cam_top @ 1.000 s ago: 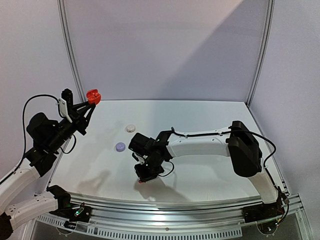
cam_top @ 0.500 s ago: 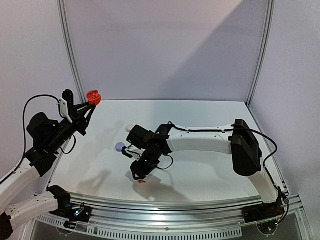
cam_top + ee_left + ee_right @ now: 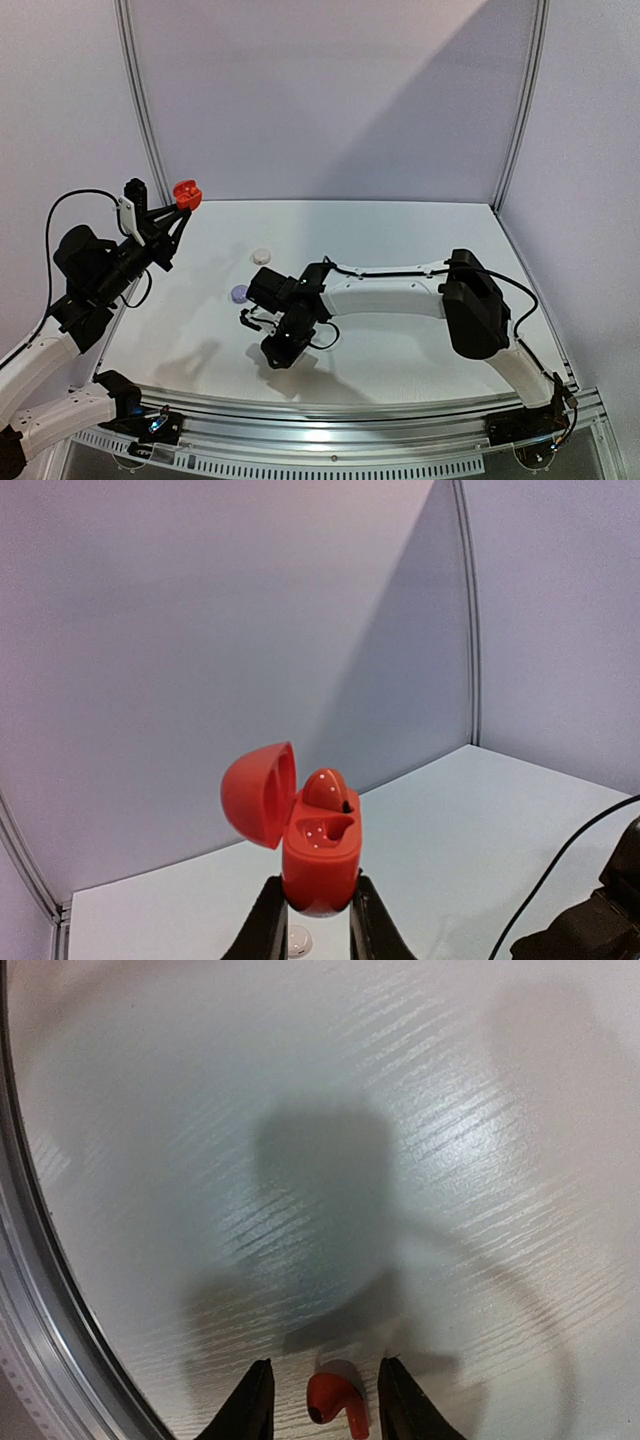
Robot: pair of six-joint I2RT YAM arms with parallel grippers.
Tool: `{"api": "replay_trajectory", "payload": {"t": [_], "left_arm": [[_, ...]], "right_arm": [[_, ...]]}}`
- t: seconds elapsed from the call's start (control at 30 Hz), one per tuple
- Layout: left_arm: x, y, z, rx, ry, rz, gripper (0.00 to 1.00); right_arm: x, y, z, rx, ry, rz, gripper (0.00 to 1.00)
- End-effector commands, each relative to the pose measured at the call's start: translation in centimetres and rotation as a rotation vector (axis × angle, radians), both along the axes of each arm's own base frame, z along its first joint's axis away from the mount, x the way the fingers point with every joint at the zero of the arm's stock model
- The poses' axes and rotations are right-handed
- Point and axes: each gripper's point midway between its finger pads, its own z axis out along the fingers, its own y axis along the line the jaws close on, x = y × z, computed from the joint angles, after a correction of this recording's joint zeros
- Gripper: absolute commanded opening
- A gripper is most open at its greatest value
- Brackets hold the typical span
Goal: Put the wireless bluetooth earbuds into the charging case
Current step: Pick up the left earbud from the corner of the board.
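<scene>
My left gripper [image 3: 181, 207] [image 3: 316, 908] is raised at the far left and shut on the red charging case [image 3: 187, 192] [image 3: 320, 855]. The case stands upright with its lid open. One red earbud [image 3: 326, 789] sits in the far socket, and the near socket is bare. My right gripper [image 3: 279, 353] [image 3: 322, 1392] is low over the table near the front, open. A second red earbud [image 3: 336, 1401] lies on the table between its fingers, clear of both fingers. The gripper hides this earbud in the top view.
A white round case [image 3: 261, 256] [image 3: 297, 940] and a lavender one [image 3: 240, 293] lie on the table left of centre, behind the right gripper. The table's curved front rail [image 3: 350, 405] [image 3: 30, 1260] runs close by the right gripper.
The right gripper went from shut to open and shifted slightly left, low over the red earbud on the table. The left arm has not moved.
</scene>
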Motion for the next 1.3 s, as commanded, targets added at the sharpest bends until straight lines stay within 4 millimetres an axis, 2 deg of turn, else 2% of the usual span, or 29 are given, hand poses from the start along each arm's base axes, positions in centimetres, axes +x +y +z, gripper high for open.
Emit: {"api": "replay_trajectory", "payload": {"t": [0.0, 0.23, 0.43, 0.5, 0.67, 0.73, 0.87, 1.0, 1.13, 1.27], "left_arm": [[0.1, 0.2, -0.5, 0.008, 0.011, 0.003, 0.00], [0.2, 0.2, -0.6, 0.011, 0.016, 0.004, 0.00], [0.2, 0.1, -0.7, 0.008, 0.018, -0.001, 0.00], [0.3, 0.1, -0.6, 0.006, 0.019, -0.001, 0.00], [0.3, 0.1, -0.5, 0.007, 0.017, 0.000, 0.00], [0.3, 0.1, -0.5, 0.006, 0.016, -0.001, 0.00], [0.3, 0.1, -0.6, 0.008, 0.017, -0.001, 0.00], [0.3, 0.1, -0.4, 0.008, 0.012, -0.001, 0.00], [0.2, 0.1, -0.4, 0.008, 0.011, 0.001, 0.00], [0.2, 0.1, -0.3, 0.009, 0.008, 0.000, 0.00]], "right_arm": [[-0.3, -0.8, -1.8, -0.061, -0.009, -0.007, 0.32], [-0.9, -1.5, -1.7, -0.105, -0.036, -0.001, 0.21], [-1.0, -1.8, -1.7, -0.121, -0.044, -0.009, 0.18], [-0.9, -1.8, -1.6, -0.120, -0.049, -0.011, 0.13], [0.2, -2.5, -1.5, -0.145, -0.087, -0.069, 0.07], [1.7, -3.5, -1.1, -0.166, -0.139, -0.137, 0.04], [5.0, -7.3, -0.8, -0.228, -0.211, -0.327, 0.02], [8.1, -13.2, 0.0, -0.339, -0.320, -0.524, 0.01], [9.2, -18.9, 0.6, -0.501, -0.424, -0.634, 0.01], [9.4, -22.7, -0.4, -0.632, -0.468, -0.685, 0.00]]}}
